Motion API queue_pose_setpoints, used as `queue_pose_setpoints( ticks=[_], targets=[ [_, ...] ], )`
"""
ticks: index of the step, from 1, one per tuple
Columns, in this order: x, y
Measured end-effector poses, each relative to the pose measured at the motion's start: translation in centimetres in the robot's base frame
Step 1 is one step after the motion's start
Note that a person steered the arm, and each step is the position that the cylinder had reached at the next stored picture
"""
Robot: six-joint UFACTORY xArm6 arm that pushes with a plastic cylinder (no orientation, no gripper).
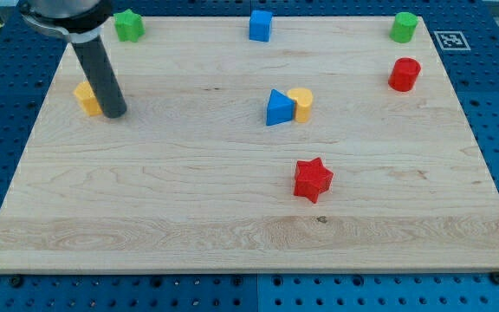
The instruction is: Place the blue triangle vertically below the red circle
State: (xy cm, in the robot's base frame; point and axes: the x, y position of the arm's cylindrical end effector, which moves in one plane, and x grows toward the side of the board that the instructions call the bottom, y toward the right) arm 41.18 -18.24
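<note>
The blue triangle (277, 108) lies near the board's middle, touching a yellow block (301, 103) on its right. The red circle (404, 74) stands near the view's right edge, up and to the right of the triangle. My tip (114, 112) rests on the board at the view's left, far from the triangle, right next to a yellow block (86, 98) on its left.
A red star (313, 179) lies below the triangle. A blue cube (260, 25) sits at the top middle. A green block (129, 25) is at the top left and another green block (404, 27) at the top right. The wooden board (189, 217) lies on a blue pegboard.
</note>
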Motion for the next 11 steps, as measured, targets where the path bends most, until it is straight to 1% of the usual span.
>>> queue_pose_setpoints(
  ticks=[1, 2, 3, 4, 5, 6, 8, 9, 11],
  targets=[
    [0.4, 5.1],
    [-2.4, 5.7],
    [-4.4, 1.4],
    [-4.7, -2.6],
    [-4.7, -2.8],
    [-5.2, -0.7],
    [-5.3, 14.8],
    [-5.3, 19.1],
    [-5.3, 19.1]
  ],
)
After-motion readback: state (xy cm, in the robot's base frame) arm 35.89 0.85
